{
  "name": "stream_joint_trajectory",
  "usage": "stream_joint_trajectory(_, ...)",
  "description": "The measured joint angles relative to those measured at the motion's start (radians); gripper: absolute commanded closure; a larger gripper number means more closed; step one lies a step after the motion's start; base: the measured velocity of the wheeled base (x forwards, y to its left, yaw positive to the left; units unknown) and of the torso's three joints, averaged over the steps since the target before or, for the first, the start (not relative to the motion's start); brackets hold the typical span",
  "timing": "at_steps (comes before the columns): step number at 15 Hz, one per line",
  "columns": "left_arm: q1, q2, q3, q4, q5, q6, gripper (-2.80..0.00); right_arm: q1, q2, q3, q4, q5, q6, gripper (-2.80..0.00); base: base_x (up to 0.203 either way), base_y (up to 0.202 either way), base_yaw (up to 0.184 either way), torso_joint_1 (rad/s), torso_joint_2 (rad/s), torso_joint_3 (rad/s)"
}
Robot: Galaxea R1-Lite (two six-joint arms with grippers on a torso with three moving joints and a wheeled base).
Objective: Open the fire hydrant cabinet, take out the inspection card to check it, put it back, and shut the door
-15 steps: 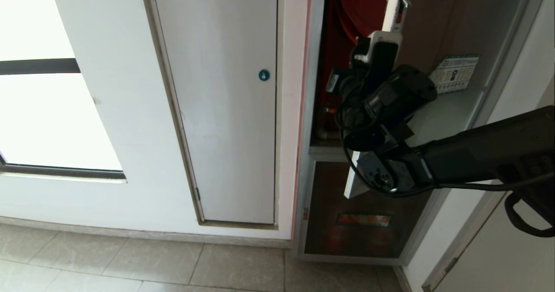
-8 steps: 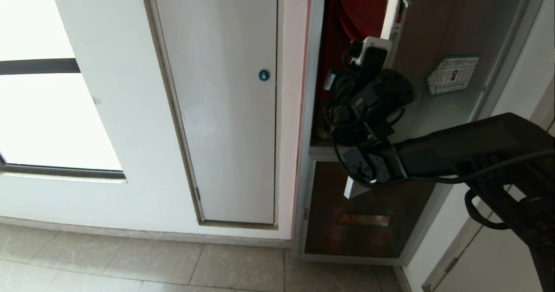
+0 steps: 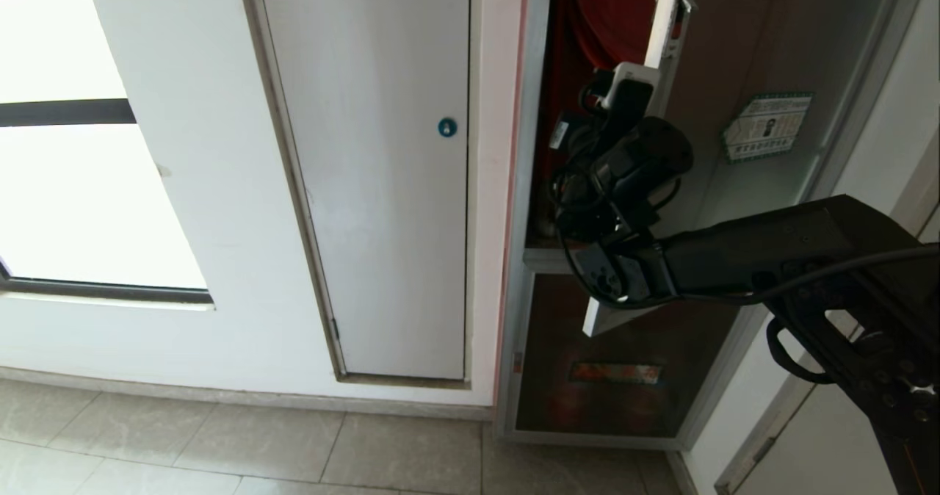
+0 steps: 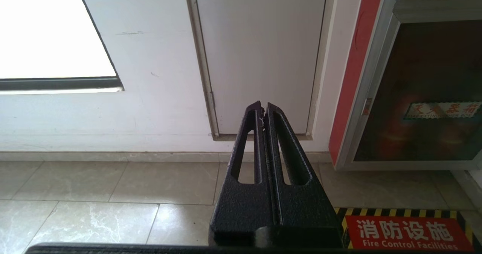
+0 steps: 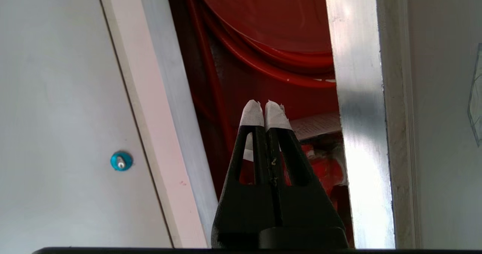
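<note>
The fire hydrant cabinet (image 3: 524, 186) stands ajar, its red interior and red hose reel (image 5: 271, 20) showing through the gap. The door (image 3: 764, 47) is swung partly out, with a green-bordered sticker (image 3: 767, 126) on its tinted glass. My right gripper (image 5: 264, 109) is shut, holding nothing, its white-taped tips in the gap between the cabinet frame and the door's silver edge (image 5: 357, 133). Just beyond the tips lies the inspection card (image 5: 318, 125), above the red valve (image 5: 331, 171). In the head view the right wrist (image 3: 624, 150) hides its fingers. My left gripper (image 4: 262, 109) hangs shut, parked low over the floor.
A plain white door with a blue round lock (image 3: 447, 127) is left of the cabinet, and a bright window (image 3: 73, 186) further left. Below the open door sits a dark panel with a red label (image 3: 615, 372). A red floor sign (image 4: 406, 233) lies on the tiles.
My right arm has swung left and slightly up, bringing the shut gripper into the opening beside the door's edge. The door and the left arm have stayed put.
</note>
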Motion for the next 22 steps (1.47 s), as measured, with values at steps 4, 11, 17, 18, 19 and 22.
stream_joint_trajectory(4, 0.000, 0.000, 0.000, 0.000, 0.000, 0.000, 0.00, -0.014, 0.010, -0.008, -0.003, -0.013, 0.002, 0.00, 0.000, 0.000, 0.000, 0.000, 0.00, 0.000)
stream_joint_trajectory(11, 0.000, 0.000, 0.000, 0.000, 0.000, 0.000, 0.00, -0.054, 0.009, -0.009, -0.002, -0.015, 0.003, 0.00, 0.000, 0.000, 0.000, 0.000, 0.00, 0.000)
stream_joint_trajectory(17, 0.000, 0.000, 0.000, 0.000, 0.000, 0.000, 0.00, -0.058, -0.017, 0.020, -0.007, -0.020, 0.004, 0.00, 0.000, 0.000, 0.000, 0.000, 0.00, 0.000)
stream_joint_trajectory(18, 0.000, 0.000, 0.000, 0.000, 0.000, 0.000, 0.00, -0.058, -0.027, 0.032, -0.007, -0.020, 0.003, 0.00, 0.000, 0.000, 0.000, 0.000, 0.00, 0.000)
stream_joint_trajectory(19, 0.000, 0.000, 0.000, 0.000, 0.000, 0.000, 0.00, -0.057, -0.037, 0.043, -0.007, -0.020, 0.003, 0.00, 0.000, 0.000, 0.000, 0.000, 0.00, 0.000)
stream_joint_trajectory(22, 0.000, 0.000, 0.000, 0.000, 0.000, 0.000, 0.00, -0.067, -0.078, 0.107, -0.009, -0.023, 0.005, 0.00, 0.000, 0.000, 0.000, 0.000, 0.00, 0.000)
